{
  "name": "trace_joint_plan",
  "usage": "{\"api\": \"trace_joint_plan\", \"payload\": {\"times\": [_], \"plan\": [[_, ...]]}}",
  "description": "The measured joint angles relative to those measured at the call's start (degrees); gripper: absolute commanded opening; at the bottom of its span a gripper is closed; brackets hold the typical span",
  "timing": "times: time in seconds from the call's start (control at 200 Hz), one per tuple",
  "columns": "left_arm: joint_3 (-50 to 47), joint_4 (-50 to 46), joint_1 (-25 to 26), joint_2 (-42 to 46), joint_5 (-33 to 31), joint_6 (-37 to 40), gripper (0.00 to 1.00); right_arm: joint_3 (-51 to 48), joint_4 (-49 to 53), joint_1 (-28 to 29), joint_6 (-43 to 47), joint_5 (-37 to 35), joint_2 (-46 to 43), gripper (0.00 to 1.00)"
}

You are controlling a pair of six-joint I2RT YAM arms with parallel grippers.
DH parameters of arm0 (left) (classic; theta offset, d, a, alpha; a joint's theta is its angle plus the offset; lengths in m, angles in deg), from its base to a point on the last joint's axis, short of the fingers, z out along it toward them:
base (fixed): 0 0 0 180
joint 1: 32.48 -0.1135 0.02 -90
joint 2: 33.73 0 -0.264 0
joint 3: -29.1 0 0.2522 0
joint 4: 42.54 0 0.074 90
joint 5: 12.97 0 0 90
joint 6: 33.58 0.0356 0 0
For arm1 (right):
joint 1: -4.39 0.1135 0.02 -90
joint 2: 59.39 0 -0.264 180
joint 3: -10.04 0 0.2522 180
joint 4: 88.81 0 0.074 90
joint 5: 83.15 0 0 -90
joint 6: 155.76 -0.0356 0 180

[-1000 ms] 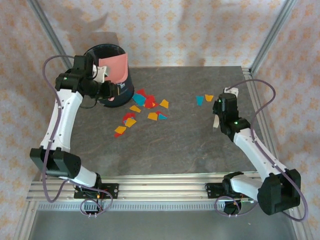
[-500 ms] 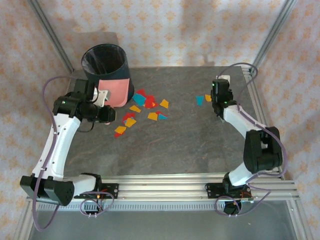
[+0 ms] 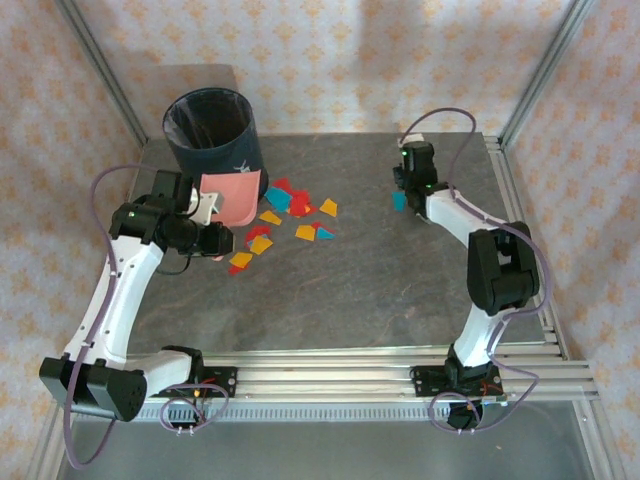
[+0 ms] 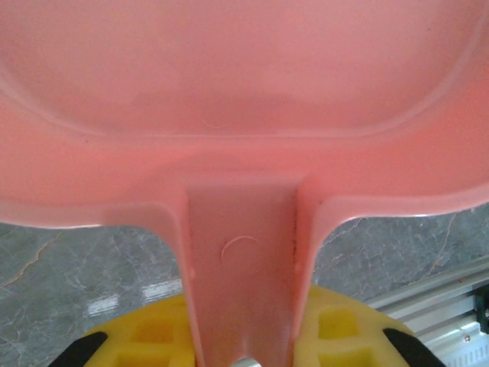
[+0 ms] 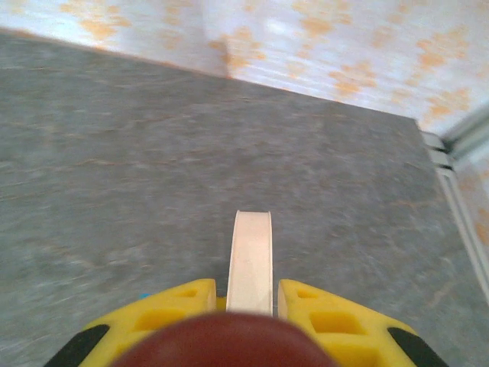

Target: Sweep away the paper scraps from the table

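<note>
Red, yellow-orange and cyan paper scraps (image 3: 292, 214) lie in a loose cluster on the dark grey marbled table (image 3: 380, 280), just right of a pink dustpan (image 3: 232, 190). My left gripper (image 3: 205, 215) is shut on the dustpan's handle (image 4: 243, 260), which sits between the yellow fingers (image 4: 153, 336); the pan (image 4: 244, 76) spreads out ahead of them. My right gripper (image 3: 412, 172) is at the back right, right above a lone cyan scrap (image 3: 399, 201). It is shut on a cream flat tool (image 5: 250, 252) that sticks out forward over the table (image 5: 114, 153).
A dark round bin (image 3: 210, 128) stands at the back left corner, just behind the dustpan. Silver rails (image 3: 505, 170) edge the table on the right and front. Patterned walls close in the back and sides.
My left arm brought the dustpan down a little, still well above the table by the bin. My right arm swung towards the back, over the two scraps there; the orange one is now covered.
</note>
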State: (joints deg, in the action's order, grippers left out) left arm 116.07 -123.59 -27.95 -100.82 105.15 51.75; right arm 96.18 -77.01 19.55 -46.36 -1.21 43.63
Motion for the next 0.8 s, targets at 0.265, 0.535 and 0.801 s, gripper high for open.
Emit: {"api": "trace_joint_plan", "payload": {"times": [0.265,0.535,0.801], "plan": [[-1.07,1.7,0.04,0.0,0.24,-0.44,0.0,-1.53,3.76,6.21,3.65,6.64,-1.6,0.0],[-2.21,2.67,0.26,-0.02,1.49,-1.31,0.0,-6.67,9.11,10.27,3.54,13.75,-11.28,0.0],[-2.45,2.84,0.37,-0.02,1.68,-1.36,0.0,-7.65,12.76,11.06,-1.2,10.05,-16.63,0.0]]}}
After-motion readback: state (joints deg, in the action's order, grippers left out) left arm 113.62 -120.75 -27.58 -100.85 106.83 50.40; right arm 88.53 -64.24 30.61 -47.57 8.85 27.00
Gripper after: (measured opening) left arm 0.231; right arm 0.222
